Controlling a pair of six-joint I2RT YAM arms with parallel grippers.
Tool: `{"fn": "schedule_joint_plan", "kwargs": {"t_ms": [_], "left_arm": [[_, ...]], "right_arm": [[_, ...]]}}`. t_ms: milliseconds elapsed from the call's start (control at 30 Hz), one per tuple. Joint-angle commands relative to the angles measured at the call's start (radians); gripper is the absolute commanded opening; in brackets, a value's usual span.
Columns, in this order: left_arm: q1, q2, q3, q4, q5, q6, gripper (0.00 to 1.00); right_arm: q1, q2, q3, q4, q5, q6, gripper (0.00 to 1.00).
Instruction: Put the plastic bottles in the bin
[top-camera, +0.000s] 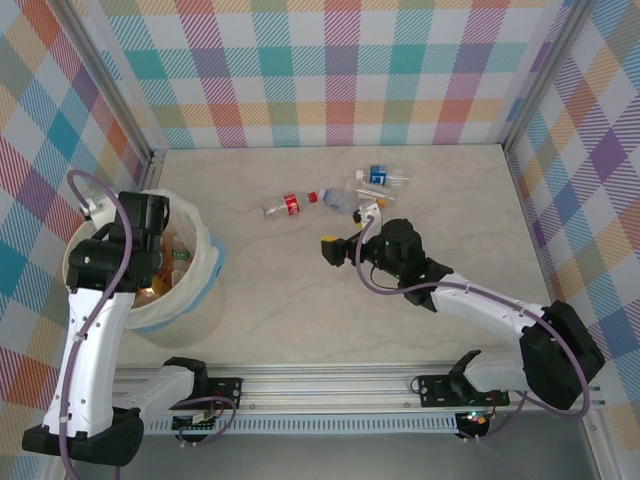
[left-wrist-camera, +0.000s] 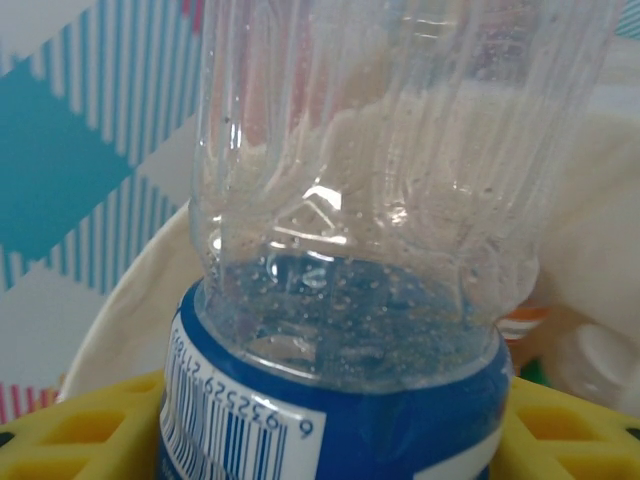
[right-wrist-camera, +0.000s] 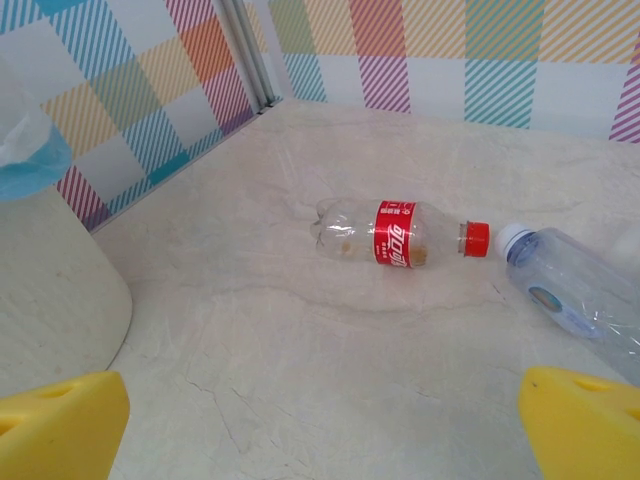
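Over the bin (top-camera: 205, 252) at the left, my left gripper (top-camera: 148, 215) is shut on a clear plastic bottle (left-wrist-camera: 400, 200) with a blue label, held between its yellow pads (left-wrist-camera: 70, 435). The cream rim of the bin (left-wrist-camera: 130, 300) shows behind it, and more bottles (top-camera: 165, 268) lie inside. My right gripper (top-camera: 350, 228) stands open above the table, its yellow fingers (right-wrist-camera: 60, 425) wide apart with nothing between them. Ahead of it lies a red-label bottle (right-wrist-camera: 400, 232) (top-camera: 285, 206) with a red cap. A clear white-capped bottle (right-wrist-camera: 570, 290) (top-camera: 340, 198) lies beside that one. A third bottle (top-camera: 380, 178) lies further back.
The bin's wall (right-wrist-camera: 50, 290) stands at the left of the right wrist view. Checked walls enclose the table on three sides, with a metal post (top-camera: 150, 155) in the back left corner. Bare marbled tabletop (top-camera: 300, 300) stretches between the bin and the right arm.
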Motion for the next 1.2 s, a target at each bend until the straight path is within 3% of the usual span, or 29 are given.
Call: {"fn": "schedule_joint_plan", "kwargs": {"t_ms": [0, 67, 133, 300, 433, 567, 767, 1000, 1167], "left_arm": [[0.036, -0.048, -0.057, -0.019, -0.080, -0.041, 0.62], [0.037, -0.053, -0.065, -0.028, -0.088, -0.052, 0.84], [0.039, -0.050, -0.049, -0.030, -0.098, -0.050, 0.99], [0.039, -0.045, 0.012, 0.008, -0.032, -0.010, 1.00], [0.039, -0.081, 0.027, 0.100, 0.231, 0.070, 1.00], [0.037, -0.129, 0.028, 0.198, 0.485, 0.102, 1.00], [0.037, -0.164, -0.013, 0.354, 0.854, 0.129, 1.00], [0.024, -0.124, -0.112, 0.568, 1.227, -0.004, 1.00], [-0.079, -0.086, -0.146, 0.647, 1.226, -0.030, 1.00]], "right_arm": [[-0.004, 0.022, 0.047, -0.002, -0.022, 0.030, 1.00], [-0.004, 0.036, 0.060, -0.016, -0.017, 0.042, 1.00], [-0.003, 0.044, 0.066, -0.013, -0.012, 0.060, 1.00], [-0.004, 0.062, 0.084, -0.042, 0.060, 0.103, 1.00], [-0.034, 0.086, 0.151, -0.201, 0.080, 0.032, 1.00], [-0.123, 0.139, 0.258, -0.410, -0.008, -0.111, 1.00], [-0.265, 0.259, 0.387, -0.577, -0.132, -0.242, 1.00], [-0.369, 0.436, 0.531, -0.612, -0.236, -0.406, 1.00], [-0.388, 0.545, 0.611, -0.608, -0.250, -0.536, 1.00]]}}
